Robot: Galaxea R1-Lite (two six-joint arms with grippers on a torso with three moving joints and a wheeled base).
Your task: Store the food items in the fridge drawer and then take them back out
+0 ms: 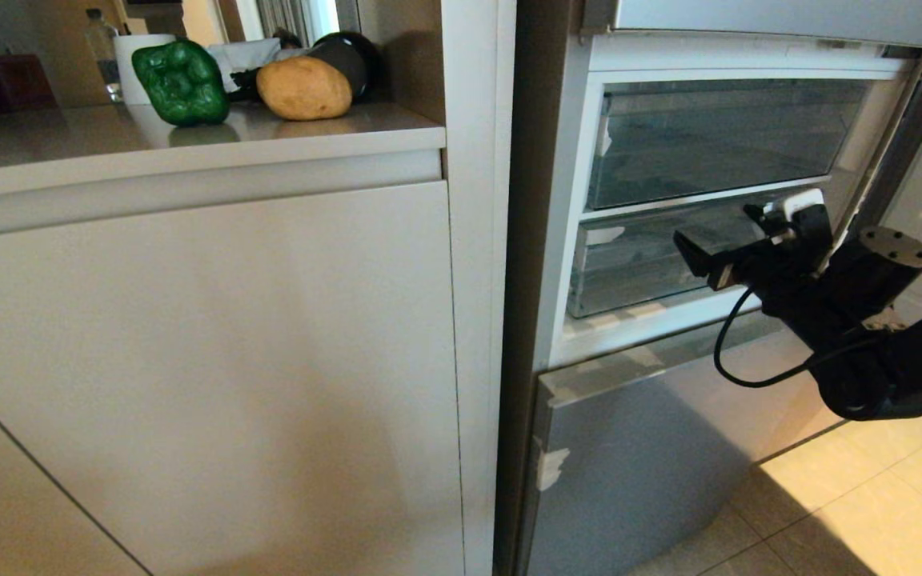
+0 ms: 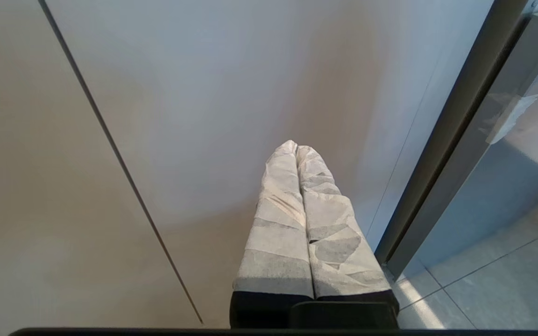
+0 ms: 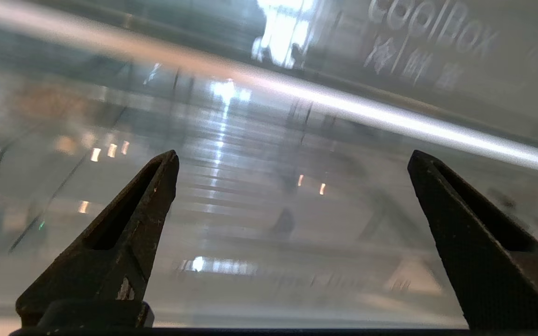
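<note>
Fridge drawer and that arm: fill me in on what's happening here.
The right gripper, jaws wide open and empty, is up against the clear front of the lower fridge drawer, which looks shut. The bell pepper and potato sit on the counter. The left gripper hangs closed by the cabinet door.

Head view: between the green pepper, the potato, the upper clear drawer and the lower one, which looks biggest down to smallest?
1. Upper clear drawer
2. Lower fridge drawer, partly hidden by the right end effector
3. Green bell pepper and potato: these look about alike, so I won't rank them.
</note>
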